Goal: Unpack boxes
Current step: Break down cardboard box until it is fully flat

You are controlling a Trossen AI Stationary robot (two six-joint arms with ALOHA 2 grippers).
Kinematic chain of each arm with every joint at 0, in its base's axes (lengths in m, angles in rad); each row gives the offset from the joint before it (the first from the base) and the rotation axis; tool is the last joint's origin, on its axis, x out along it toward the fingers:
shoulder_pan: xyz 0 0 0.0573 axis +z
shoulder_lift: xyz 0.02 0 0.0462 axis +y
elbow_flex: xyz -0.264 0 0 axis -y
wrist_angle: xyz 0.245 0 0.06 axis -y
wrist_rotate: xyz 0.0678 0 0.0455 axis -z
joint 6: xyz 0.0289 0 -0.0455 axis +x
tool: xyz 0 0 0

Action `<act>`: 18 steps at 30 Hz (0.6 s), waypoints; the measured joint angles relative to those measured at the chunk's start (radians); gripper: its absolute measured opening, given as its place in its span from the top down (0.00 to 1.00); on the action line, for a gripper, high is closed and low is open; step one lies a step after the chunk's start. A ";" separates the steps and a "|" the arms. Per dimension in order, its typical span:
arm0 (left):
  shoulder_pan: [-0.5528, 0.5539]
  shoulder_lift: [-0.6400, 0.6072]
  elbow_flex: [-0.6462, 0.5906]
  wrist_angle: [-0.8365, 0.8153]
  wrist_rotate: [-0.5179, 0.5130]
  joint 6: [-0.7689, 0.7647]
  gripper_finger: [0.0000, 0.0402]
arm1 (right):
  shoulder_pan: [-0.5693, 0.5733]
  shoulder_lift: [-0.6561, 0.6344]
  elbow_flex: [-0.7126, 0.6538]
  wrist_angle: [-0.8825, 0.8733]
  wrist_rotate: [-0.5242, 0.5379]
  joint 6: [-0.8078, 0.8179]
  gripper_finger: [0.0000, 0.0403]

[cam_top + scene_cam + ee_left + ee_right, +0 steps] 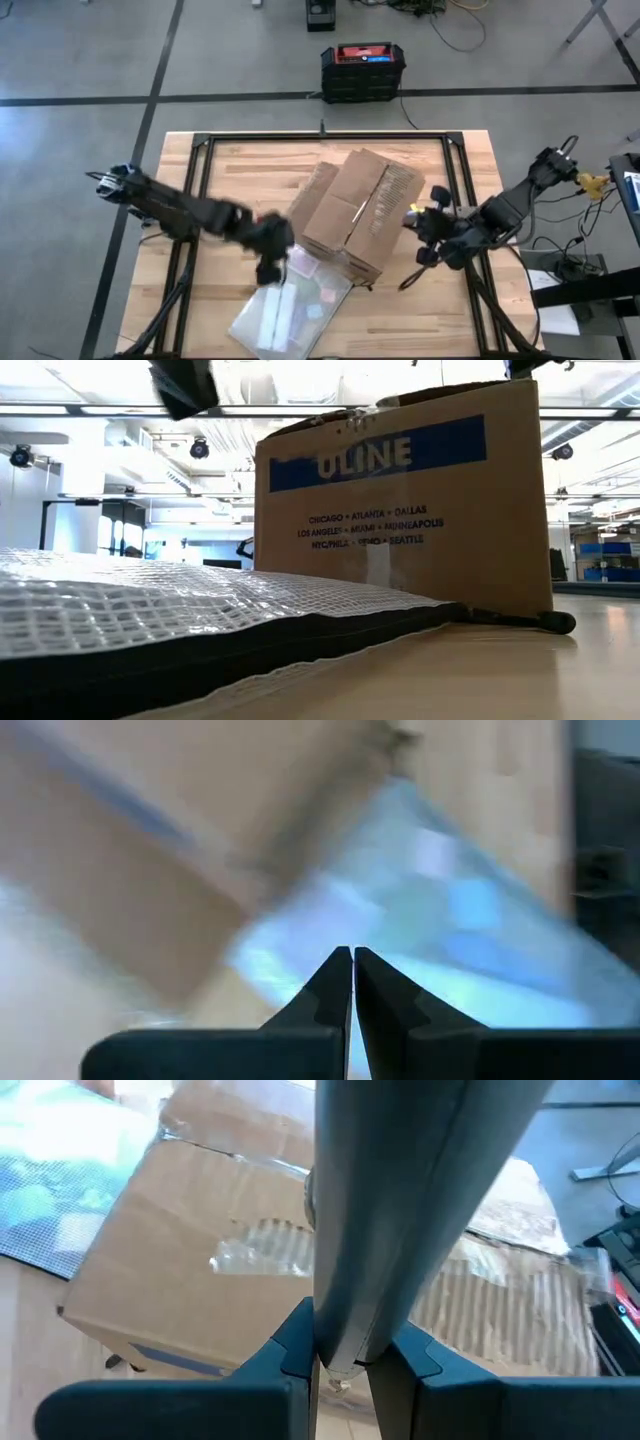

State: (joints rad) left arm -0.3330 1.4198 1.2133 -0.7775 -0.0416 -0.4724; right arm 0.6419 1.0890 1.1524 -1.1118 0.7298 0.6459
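Observation:
The brown cardboard box (355, 215) with the blue ULINE label (378, 455) lies on the table's middle, turned at an angle, with clear tape on its flaps (255, 1250). A clear mesh plastic bag (290, 308) lies flat by its near left corner. My left gripper (268, 268) hovers over the bag's far end beside the box, fingers shut (352, 952) and holding nothing. My right gripper (425, 225) is at the box's right side, shut on a long dark grey tool (400, 1200). My right gripper pinches the dark grey tool between its two fingers (295, 1340) at the tool's narrow end (338, 1350). The rest of the tool runs out past the fingers, widening, in front of the box's top. Whether the tool touches the box, I cannot tell.
A black-and-red case (362, 68) stands on the floor beyond the far edge. Black frame rails (205, 170) run along the table's left, far and right sides. Cables and equipment (590, 185) sit off the right edge. Bare wood shows at the near right (420, 320).

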 joint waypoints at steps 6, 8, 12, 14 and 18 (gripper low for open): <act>-0.192 0.093 -0.190 0.308 -0.041 -0.279 1.00 | 0.029 0.076 0.002 0.114 -0.017 -0.077 0.91; -0.201 0.149 -0.239 0.380 -0.043 -0.338 1.00 | 0.033 0.104 0.014 0.136 -0.050 -0.099 0.91; -0.191 0.251 -0.267 0.448 -0.011 -0.359 1.00 | 0.036 0.147 0.048 0.121 -0.084 -0.107 0.91; -0.175 0.283 -0.266 0.444 0.017 -0.352 1.00 | 0.041 0.157 0.061 0.116 -0.084 -0.117 0.91; -0.138 0.294 -0.259 0.321 0.070 -0.415 1.00 | 0.041 0.168 0.083 0.117 -0.085 -0.157 0.91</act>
State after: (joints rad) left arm -0.4705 1.7134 0.9543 -0.4569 0.0283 -0.8877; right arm 0.6829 1.2574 1.2358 -0.9948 0.6446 0.4892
